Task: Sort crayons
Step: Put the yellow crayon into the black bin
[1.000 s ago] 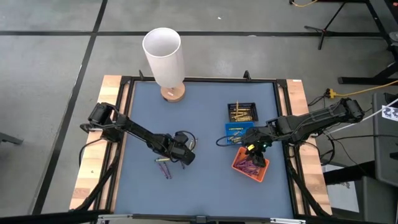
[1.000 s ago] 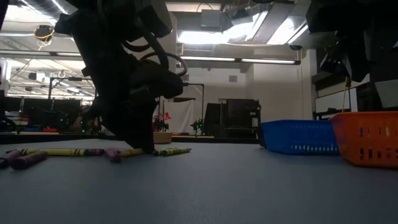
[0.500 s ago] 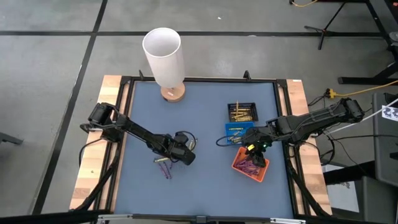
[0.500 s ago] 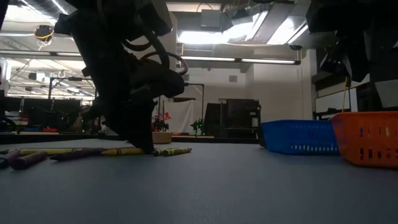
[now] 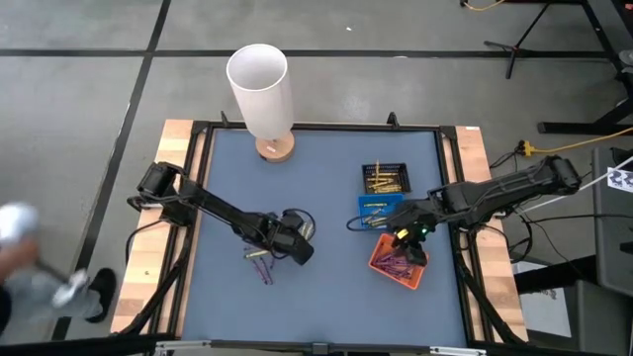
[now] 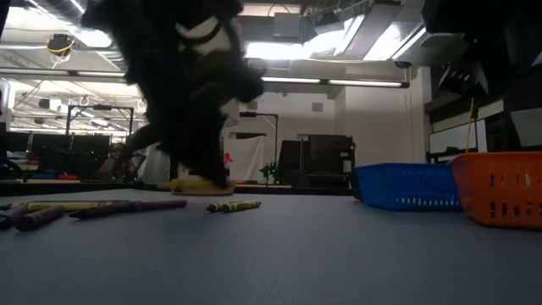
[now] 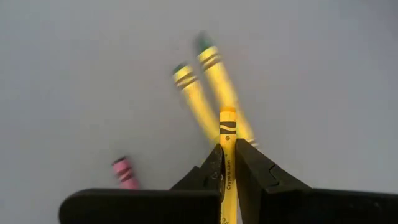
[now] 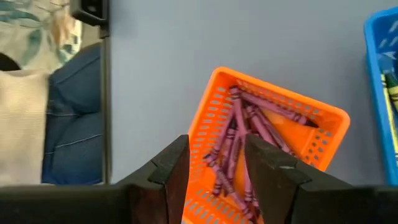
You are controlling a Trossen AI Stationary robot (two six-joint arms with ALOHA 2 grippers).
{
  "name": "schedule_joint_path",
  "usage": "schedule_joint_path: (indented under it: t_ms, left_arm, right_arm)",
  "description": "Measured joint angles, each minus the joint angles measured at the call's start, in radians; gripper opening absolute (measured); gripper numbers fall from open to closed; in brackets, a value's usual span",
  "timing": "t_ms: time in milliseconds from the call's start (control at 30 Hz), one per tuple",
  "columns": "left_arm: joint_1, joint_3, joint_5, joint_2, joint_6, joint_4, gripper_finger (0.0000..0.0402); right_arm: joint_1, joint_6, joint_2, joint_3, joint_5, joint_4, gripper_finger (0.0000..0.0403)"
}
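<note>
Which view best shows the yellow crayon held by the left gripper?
The left wrist view: the yellow paper-wrapped crayon sits clamped in the left gripper, label readable. The high view shows only that gripper over loose crayons; the low view blurs it; the right wrist view misses it.

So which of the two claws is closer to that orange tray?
The right. The right gripper hangs open directly over the orange tray of purple crayons, while the left gripper is far across the mat, shut on a yellow crayon.
</note>
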Motion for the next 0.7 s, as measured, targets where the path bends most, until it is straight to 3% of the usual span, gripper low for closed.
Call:
schedule_joint_path:
  t_ms: [300, 567, 700]
  left_arm:
    - [0.020, 0.152, -0.045, 0.000, 0.254, 0.053, 0.0007]
    - [0.095, 0.176, -0.093, 0.005, 0.779, 0.523, 0.0007]
    - [0.146, 0.176, -0.080, 0.027, 0.965, 0.723, 0.0007]
  right_arm:
    - [0.000, -0.010, -0.173, 0.000, -0.004, -0.006, 0.0154]
    - [0.000, -0.060, -0.292, 0.000, 0.110, -0.007, 0.0154]
    - [0.000, -0.062, -0.317, 0.001, 0.135, -0.006, 0.0154]
